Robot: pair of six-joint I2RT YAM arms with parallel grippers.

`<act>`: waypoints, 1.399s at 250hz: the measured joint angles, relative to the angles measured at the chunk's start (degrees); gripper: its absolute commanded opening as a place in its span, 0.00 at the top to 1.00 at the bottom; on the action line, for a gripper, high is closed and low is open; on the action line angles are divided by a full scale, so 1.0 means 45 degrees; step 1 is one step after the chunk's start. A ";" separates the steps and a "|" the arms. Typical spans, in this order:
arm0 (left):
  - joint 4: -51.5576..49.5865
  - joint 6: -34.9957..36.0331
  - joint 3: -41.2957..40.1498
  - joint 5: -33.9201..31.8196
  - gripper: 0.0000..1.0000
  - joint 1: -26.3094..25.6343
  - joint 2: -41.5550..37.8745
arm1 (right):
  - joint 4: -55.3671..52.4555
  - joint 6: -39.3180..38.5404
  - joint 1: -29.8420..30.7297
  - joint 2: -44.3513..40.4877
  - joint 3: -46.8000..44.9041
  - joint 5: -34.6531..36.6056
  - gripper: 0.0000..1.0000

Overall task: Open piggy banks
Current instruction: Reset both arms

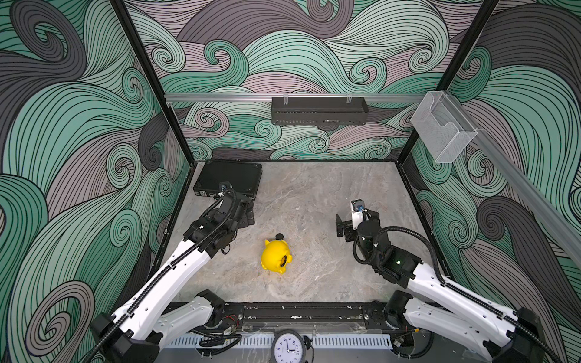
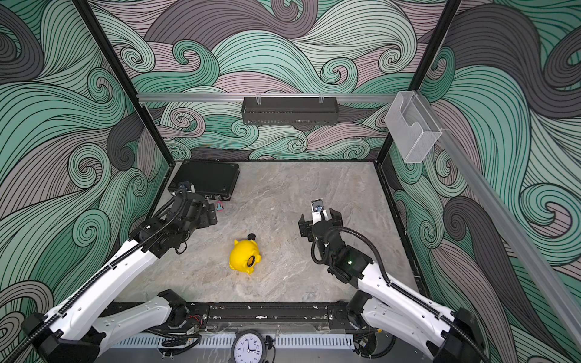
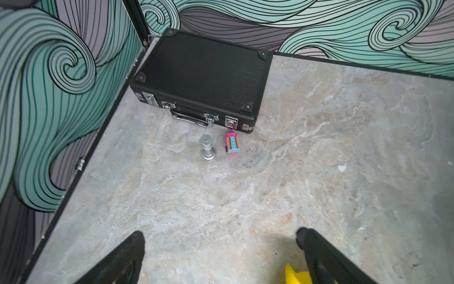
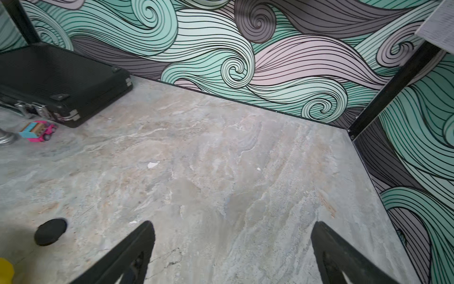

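The yellow piggy bank (image 1: pixel 273 254) (image 2: pixel 240 256) lies on its side mid-table in both top views, a round hole (image 1: pixel 284 260) showing in its belly. A small black round plug (image 1: pixel 279 236) (image 4: pixel 50 231) lies loose on the table just behind it. My left gripper (image 3: pixel 220 233) (image 1: pixel 248 217) is open and empty, up and to the left of the pig; a yellow tip of the pig (image 3: pixel 296 276) shows beside one finger. My right gripper (image 4: pixel 234 223) (image 2: pixel 319 221) is open and empty over bare table, to the pig's right.
A shut black case (image 1: pixel 229 179) (image 3: pixel 204 73) fills the back left corner. A silver chess-like piece (image 3: pixel 207 147) and a pink and blue toy (image 3: pixel 232 143) stand in front of it. A black tray (image 1: pixel 319 110) and a clear holder (image 1: pixel 440 125) hang on the walls.
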 measured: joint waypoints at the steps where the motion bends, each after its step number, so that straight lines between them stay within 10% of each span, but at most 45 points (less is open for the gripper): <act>1: 0.0044 0.0063 -0.0039 -0.0005 0.01 0.0000 -0.0024 | 0.0005 -0.0015 -0.0024 -0.0005 0.0000 -0.0010 0.01; 85: 0.4231 0.3031 -0.3118 -0.0189 0.01 0.0884 -0.1127 | 0.0393 -0.0209 -0.2977 0.0039 -0.0238 -0.1739 0.01; 194: 0.9802 0.4915 -0.6960 0.1870 0.01 0.5319 -0.0865 | 0.2773 -0.1515 -0.6062 0.1302 -0.1666 -0.3861 0.01; 295: 1.7544 0.5100 -0.8077 0.5168 0.01 0.7184 0.5955 | 0.7985 -0.2123 -0.8344 0.5153 -0.3361 -0.5319 0.01; 350: 1.7578 0.5226 -0.6853 0.6193 0.01 0.7431 0.6921 | 1.0695 -0.1812 -0.8927 0.8335 -0.2939 -0.6062 0.00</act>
